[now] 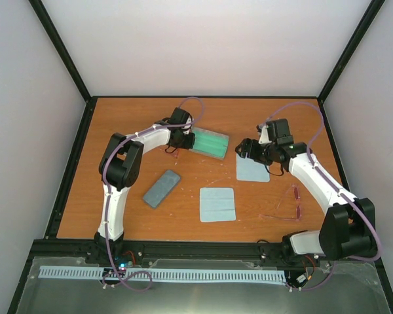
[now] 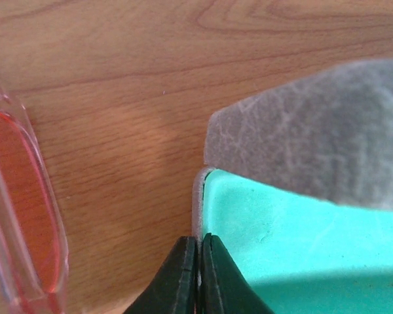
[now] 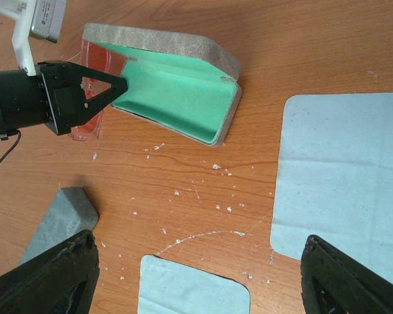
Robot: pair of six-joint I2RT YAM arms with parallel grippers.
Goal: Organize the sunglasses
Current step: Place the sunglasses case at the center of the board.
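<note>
Here, left gripper (image 2: 198, 241) pinched shut at the rim of an open fuzzy grey case (image 2: 314, 131) with mint lining, beside glossy see-through red sunglasses (image 2: 23, 216); right gripper (image 3: 198, 245) gaping, empty.

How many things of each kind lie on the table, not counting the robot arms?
Sunglasses: 2, one pair lying apart at the right, one pair beside the open case
Cases: 2, one open, one closed
Cloths: 2
Total: 6
</note>
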